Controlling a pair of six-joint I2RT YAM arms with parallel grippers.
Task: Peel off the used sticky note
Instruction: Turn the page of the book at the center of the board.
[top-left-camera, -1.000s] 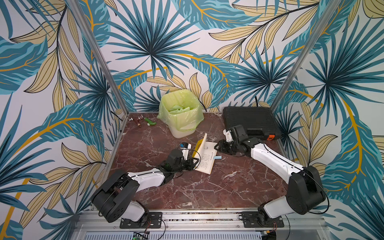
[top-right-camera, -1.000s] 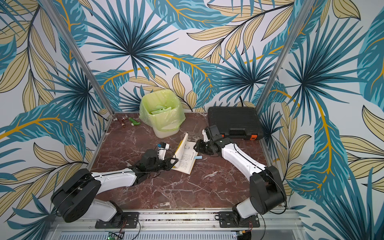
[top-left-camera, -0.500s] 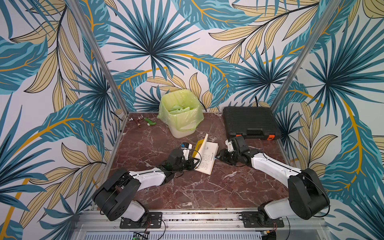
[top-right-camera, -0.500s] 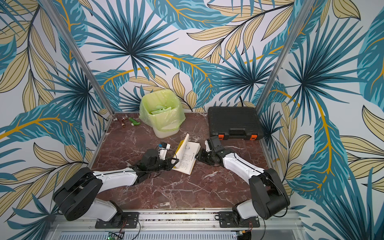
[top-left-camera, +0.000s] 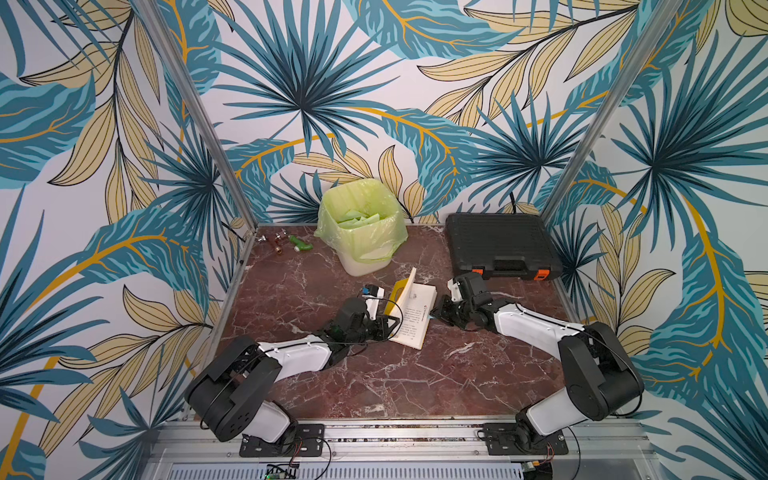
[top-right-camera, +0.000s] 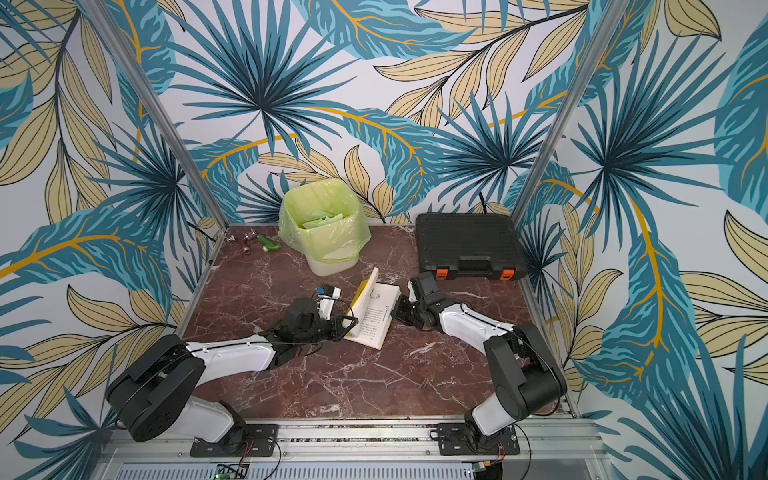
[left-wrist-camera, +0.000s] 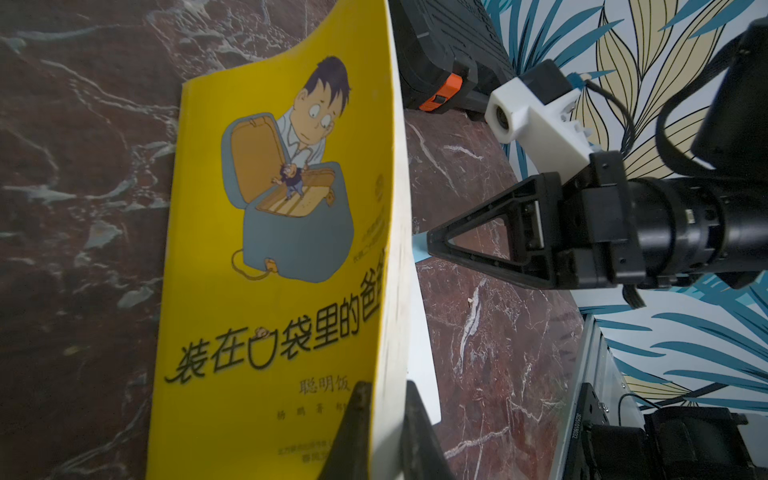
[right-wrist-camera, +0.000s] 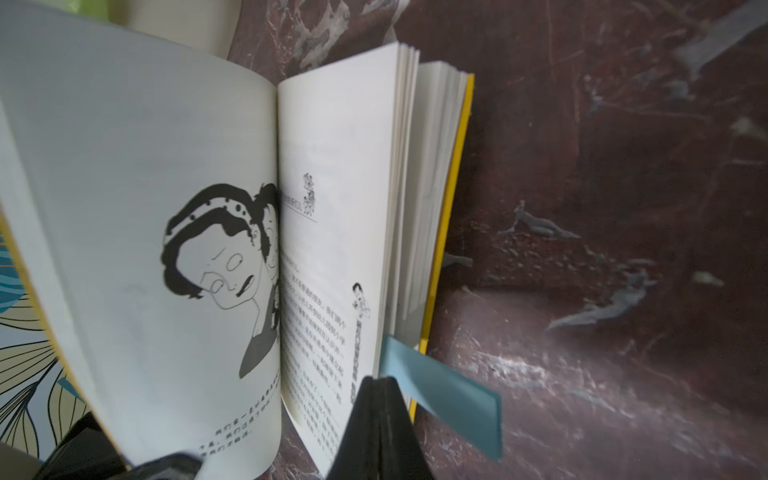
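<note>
The left gripper (left-wrist-camera: 384, 401) is clamped tight on the raised front part of the yellow-covered paperback book (top-left-camera: 417, 320), cover and a few leaves together, and stands them nearly on edge. Judging by the layout, this bares the open printed page and steadies the book against the pull of a peel. The rest of the book lies flat on the red-brown marble tabletop (top-left-camera: 374, 374). The pale blue paper sticky note (right-wrist-camera: 440, 390) juts from the outer edge of that open page, on the side facing the right arm, its free end over the marble. The right gripper (right-wrist-camera: 376, 388) has its jaws pressed together at the note's root, where it meets the page edge, and appears to be pinching it; the low sideways reach suits tugging the note away from the book. The jaws cover the spot, so it cannot be told whether the page margin is nipped too, nor how much of the note lies stuck to the page. In both top views the note is only a blue speck. The pale bin lined with a green plastic bag (top-left-camera: 361, 237) stands behind the book, likely the drop point; the slips inside are too small to identify.
</note>
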